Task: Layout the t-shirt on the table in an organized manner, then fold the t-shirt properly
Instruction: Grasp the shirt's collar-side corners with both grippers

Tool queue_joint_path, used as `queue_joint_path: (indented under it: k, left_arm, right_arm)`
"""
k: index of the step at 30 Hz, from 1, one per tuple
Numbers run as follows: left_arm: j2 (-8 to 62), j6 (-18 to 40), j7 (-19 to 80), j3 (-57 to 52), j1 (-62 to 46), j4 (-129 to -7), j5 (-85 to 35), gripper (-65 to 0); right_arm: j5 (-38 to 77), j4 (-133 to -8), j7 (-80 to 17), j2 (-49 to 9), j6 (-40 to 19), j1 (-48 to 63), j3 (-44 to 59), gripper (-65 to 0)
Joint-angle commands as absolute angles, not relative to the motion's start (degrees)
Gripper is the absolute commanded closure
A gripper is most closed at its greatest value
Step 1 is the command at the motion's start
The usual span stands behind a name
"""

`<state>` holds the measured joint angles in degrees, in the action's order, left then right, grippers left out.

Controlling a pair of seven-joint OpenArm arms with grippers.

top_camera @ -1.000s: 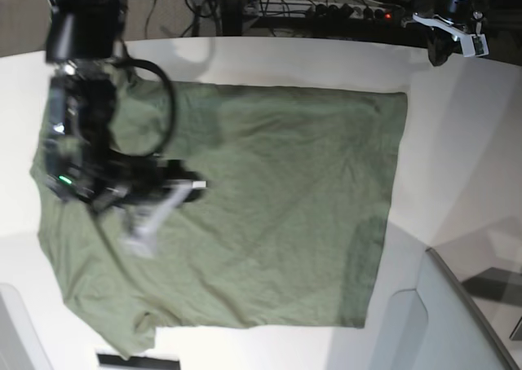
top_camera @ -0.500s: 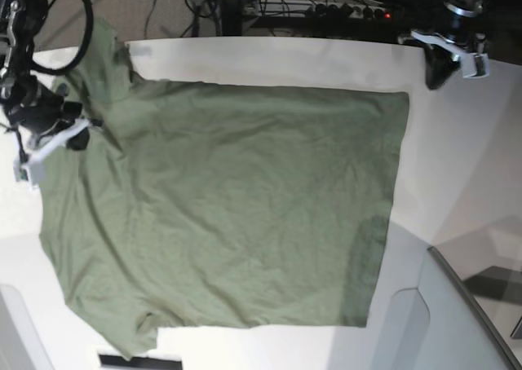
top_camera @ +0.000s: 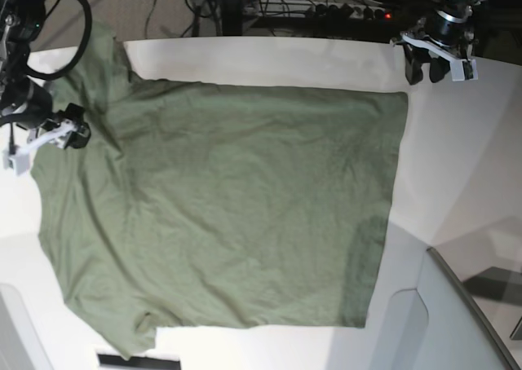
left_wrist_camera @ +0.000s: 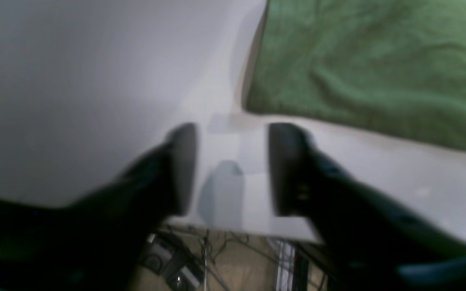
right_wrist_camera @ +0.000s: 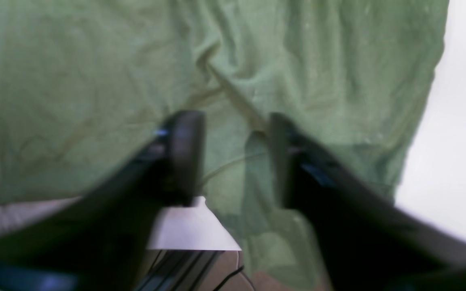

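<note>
The olive-green t-shirt (top_camera: pixel 236 207) lies spread flat on the white table (top_camera: pixel 465 158), one sleeve reaching toward the far left corner. My right gripper (top_camera: pixel 45 142) hovers at the shirt's left edge by that sleeve. In the right wrist view it (right_wrist_camera: pixel 233 157) is open, with creased cloth (right_wrist_camera: pixel 95 81) below and nothing between the fingers. My left gripper (top_camera: pixel 431 68) stands open just beyond the shirt's far right corner. In the left wrist view it (left_wrist_camera: pixel 233 169) is over bare table (left_wrist_camera: pixel 75 81) near the edge, with the shirt corner (left_wrist_camera: pixel 358 60) ahead to the right.
A grey raised panel (top_camera: pixel 457 321) takes up the near right corner. Cables and a power strip (top_camera: pixel 351 11) lie on the floor past the table's curved far edge. A small dark label (top_camera: pixel 134 360) sits at the near edge below the shirt.
The right arm swept from over the shirt's left half out to its left edge. Both grippers went from shut to open. The far left sleeve now lies spread out.
</note>
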<state>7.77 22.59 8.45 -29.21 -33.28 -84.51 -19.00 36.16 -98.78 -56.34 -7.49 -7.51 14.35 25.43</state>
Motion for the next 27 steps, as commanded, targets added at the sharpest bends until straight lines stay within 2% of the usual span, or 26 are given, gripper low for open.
queue_joint_path:
  k: [1, 3, 5, 6, 8, 17, 22, 27]
  left_arm:
    - [8.13, 23.25, 7.25, -29.41, -33.63, -85.32, -19.74, -39.5]
    - [8.13, 26.07, 7.34, -29.41, -33.45, -85.05, -19.74, -49.9]
    - [8.13, 31.96, 7.34, -29.49, -32.92, -83.82, -20.53, -55.6]
    - [8.22, 34.24, 7.43, -29.41, -32.04, -83.12, -21.93, -56.4]
    - [8.4, 37.23, 9.63, -29.41, -30.55, -80.92, -24.66, -56.3]
    - [8.22, 37.32, 12.97, -30.02, -26.95, -78.64, -25.98, -56.3]
    - [8.66, 33.8, 12.97, -30.2, -24.48, -73.71, -25.98, -56.3]
    - [8.66, 33.63, 12.88, -30.9, -24.4, -73.63, -25.98, -56.3]
  right_arm:
    - [37.67, -99.91, -55.43, -8.22, -7.78, 14.2, 26.86, -40.7]
    - [41.89, -99.56, -55.43, -8.22, -7.78, 15.08, 29.49, -49.4]
    - [46.29, -99.56, -55.43, -8.22, -7.78, 16.04, 31.78, -50.4]
    - [47.78, -99.56, -55.25, -8.31, -7.78, 16.31, 32.48, -50.1]
    - [48.57, -99.56, -55.16, -8.48, -7.78, 16.66, 33.63, -50.1]
    - [40.57, -98.95, -54.99, -8.57, -7.78, 16.75, 33.8, -50.3]
    - [40.04, -96.04, -54.9, -8.66, -7.87, 16.75, 33.98, -50.3]
    - [39.96, -94.37, -54.9, -8.66, -9.89, 17.45, 36.62, -50.3]
